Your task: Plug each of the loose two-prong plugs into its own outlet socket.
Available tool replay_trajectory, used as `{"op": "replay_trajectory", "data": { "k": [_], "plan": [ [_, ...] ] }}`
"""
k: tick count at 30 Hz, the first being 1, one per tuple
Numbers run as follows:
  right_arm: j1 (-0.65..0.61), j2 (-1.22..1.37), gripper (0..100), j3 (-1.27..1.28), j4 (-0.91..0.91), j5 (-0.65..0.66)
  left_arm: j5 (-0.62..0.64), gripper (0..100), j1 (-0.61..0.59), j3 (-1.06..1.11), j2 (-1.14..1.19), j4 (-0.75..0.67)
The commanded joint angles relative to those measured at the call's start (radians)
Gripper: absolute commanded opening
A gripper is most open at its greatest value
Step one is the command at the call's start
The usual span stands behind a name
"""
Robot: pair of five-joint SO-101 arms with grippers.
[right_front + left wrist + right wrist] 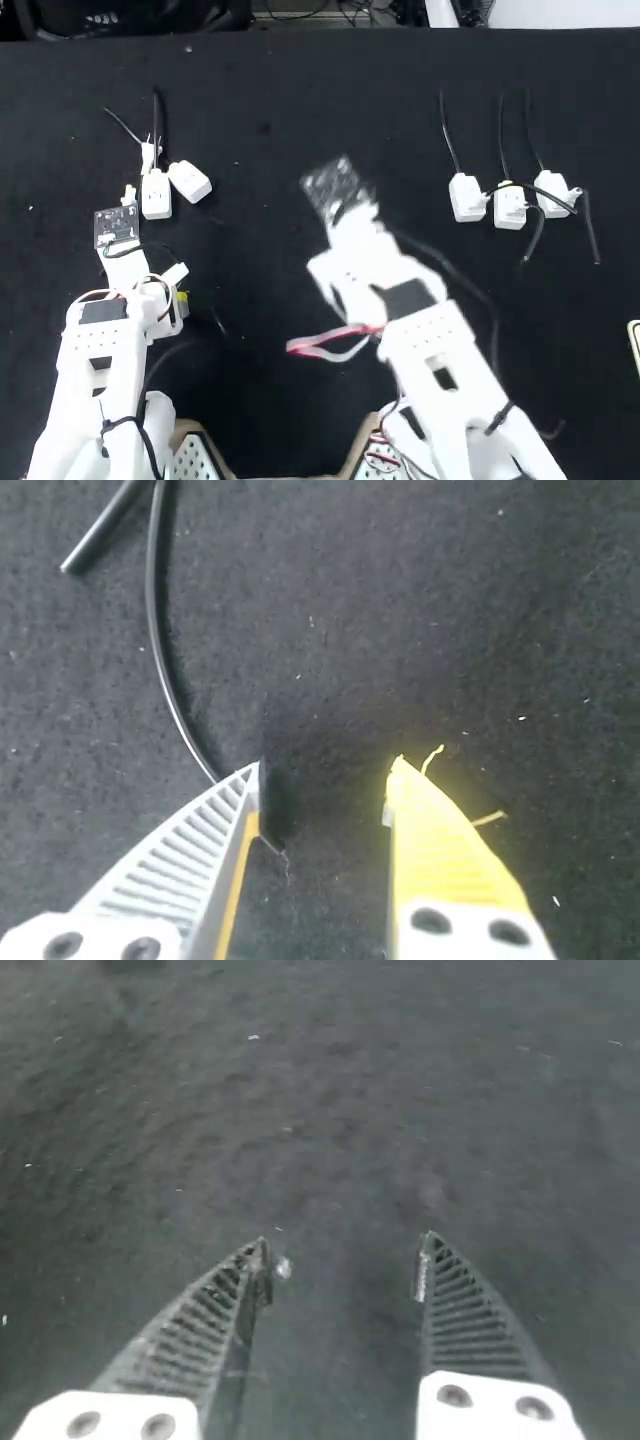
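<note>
Two white plugs (157, 193) (190, 181) lie side by side at the table's far left, thin black cables (157, 115) running back from them. My left gripper (138, 175) sits on the near side of them, low over the cloth. In the left wrist view it (325, 785) is open with only black cloth between its fingers, and a black cable (165, 670) curves up to one fingertip (250, 785). Three more white plug-and-socket units (466, 197) (510, 207) (553, 192) stand in a row at the far right. My right gripper (338, 188) hovers mid-table, smeared; it (345, 1260) is open and holds nothing.
The table is covered in black cloth (280, 110). Black leads (540, 225) trail from the right-hand units toward the right arm. A loose cable end (68, 566) lies ahead of the left gripper. Red and white wires (320, 345) hang from the right arm.
</note>
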Motion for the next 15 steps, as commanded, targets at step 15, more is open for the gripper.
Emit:
{"op": "replay_trajectory", "data": {
  "k": [15],
  "plan": [
    [-0.044, -0.071, 21.9, 0.177, -0.242, -0.069, -0.244, 21, -0.386, -0.55, 0.012, 0.117]
  ]
}}
